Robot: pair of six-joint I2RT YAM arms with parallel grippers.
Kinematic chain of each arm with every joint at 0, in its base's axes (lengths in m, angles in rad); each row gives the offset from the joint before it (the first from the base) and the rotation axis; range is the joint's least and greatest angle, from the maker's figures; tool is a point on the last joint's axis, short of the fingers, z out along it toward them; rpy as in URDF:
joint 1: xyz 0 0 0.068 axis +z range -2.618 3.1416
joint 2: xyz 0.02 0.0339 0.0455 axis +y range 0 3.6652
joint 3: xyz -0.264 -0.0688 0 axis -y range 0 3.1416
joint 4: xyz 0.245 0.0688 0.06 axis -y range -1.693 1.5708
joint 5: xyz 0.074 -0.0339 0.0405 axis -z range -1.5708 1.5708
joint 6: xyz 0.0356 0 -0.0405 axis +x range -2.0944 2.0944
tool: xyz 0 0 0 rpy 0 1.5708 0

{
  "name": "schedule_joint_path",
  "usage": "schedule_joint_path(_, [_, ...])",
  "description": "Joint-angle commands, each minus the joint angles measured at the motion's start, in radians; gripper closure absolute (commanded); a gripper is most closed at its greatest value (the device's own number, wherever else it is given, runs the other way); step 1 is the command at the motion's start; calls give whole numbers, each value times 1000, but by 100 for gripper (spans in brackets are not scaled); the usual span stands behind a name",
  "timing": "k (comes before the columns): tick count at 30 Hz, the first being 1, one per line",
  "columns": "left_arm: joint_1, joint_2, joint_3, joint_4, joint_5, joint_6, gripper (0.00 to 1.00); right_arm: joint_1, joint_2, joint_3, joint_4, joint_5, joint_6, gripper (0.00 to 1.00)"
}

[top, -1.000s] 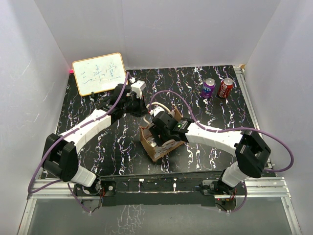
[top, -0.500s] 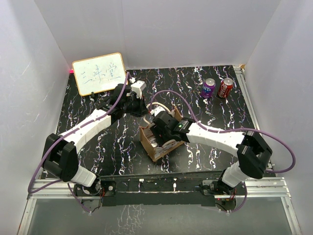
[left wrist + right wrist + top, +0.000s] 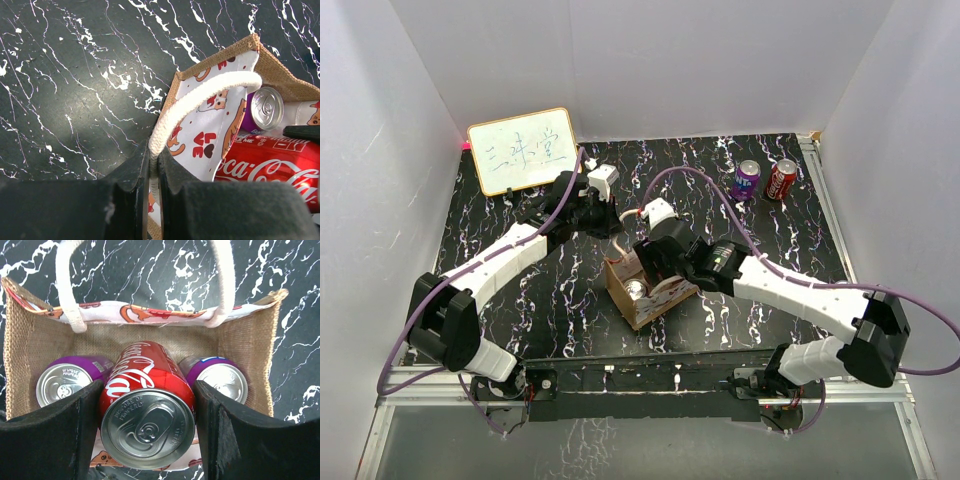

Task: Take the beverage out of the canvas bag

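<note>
The canvas bag (image 3: 642, 298) stands open at the table's middle, tan with a pale cartoon-print side (image 3: 210, 130). My left gripper (image 3: 153, 156) is shut on one white loop handle (image 3: 200, 97) and holds it up at the bag's far-left side (image 3: 610, 225). My right gripper (image 3: 148, 390) is over the bag's mouth (image 3: 655, 268), shut on a red Coca-Cola can (image 3: 147, 410) that is raised above the others. Two purple cans (image 3: 67, 384) (image 3: 220, 377) stand upright in the bag (image 3: 242, 335). The red can also shows in the left wrist view (image 3: 270, 170).
A purple can (image 3: 747, 180) and a red can (image 3: 781, 179) stand at the back right of the table. A whiteboard with writing (image 3: 520, 150) leans on the back wall at the left. White walls close in three sides.
My right arm has risen, lifting the red can up out from between the purple cans. The left arm has held still on the handle.
</note>
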Motion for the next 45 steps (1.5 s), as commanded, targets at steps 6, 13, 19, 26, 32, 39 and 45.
schedule_joint_path(6, [-5,-7,36,-18,25,-5,100,5,-77,85,172,95,-2,85])
schedule_joint_path(13, [-5,-1,36,-13,46,-17,100,5,-78,155,194,135,-9,88])
schedule_joint_path(19, [-5,1,40,-15,49,-19,100,4,-129,207,203,191,-32,90])
schedule_joint_path(26, [-5,7,41,-17,50,-18,100,5,-236,218,232,254,-80,92])
schedule_joint_path(32, [-5,8,38,-21,26,-10,100,5,-306,228,194,430,-119,92])
schedule_joint_path(39, [-5,3,34,-20,18,-1,100,-12,-277,231,182,683,-154,92])
schedule_joint_path(45, [-4,23,58,-47,16,8,100,-296,-167,220,143,451,-70,92])
